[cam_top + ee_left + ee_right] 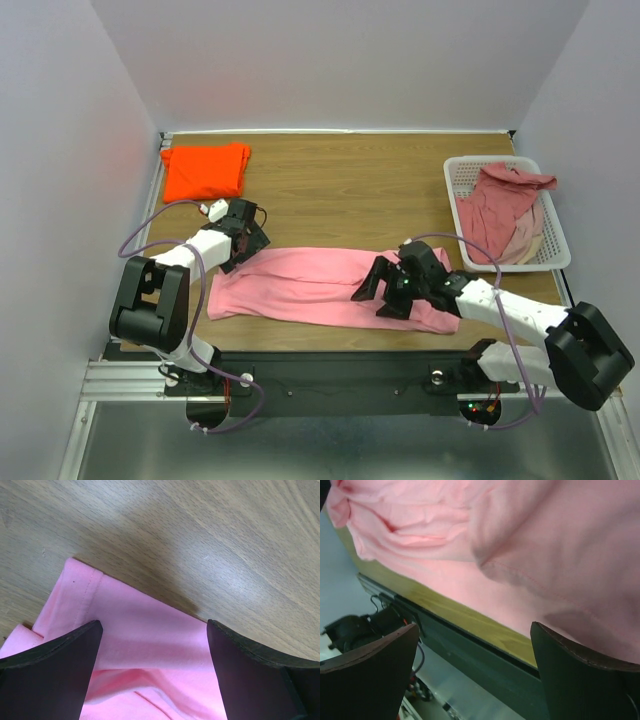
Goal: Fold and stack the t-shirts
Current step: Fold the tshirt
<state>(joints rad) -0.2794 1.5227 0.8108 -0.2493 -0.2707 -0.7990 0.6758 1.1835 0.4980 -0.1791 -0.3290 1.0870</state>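
A folded orange t-shirt [205,170] lies at the upper left of the table [350,180]. In the lower middle the pink t-shirt [310,285] stretches as a long band, with the left gripper [248,252] over its left end and the right gripper [372,303] over its right end, both with jaws spread and nothing held. At the right, a dusty rose t-shirt [500,205] lies crumpled in the white basket [462,178].
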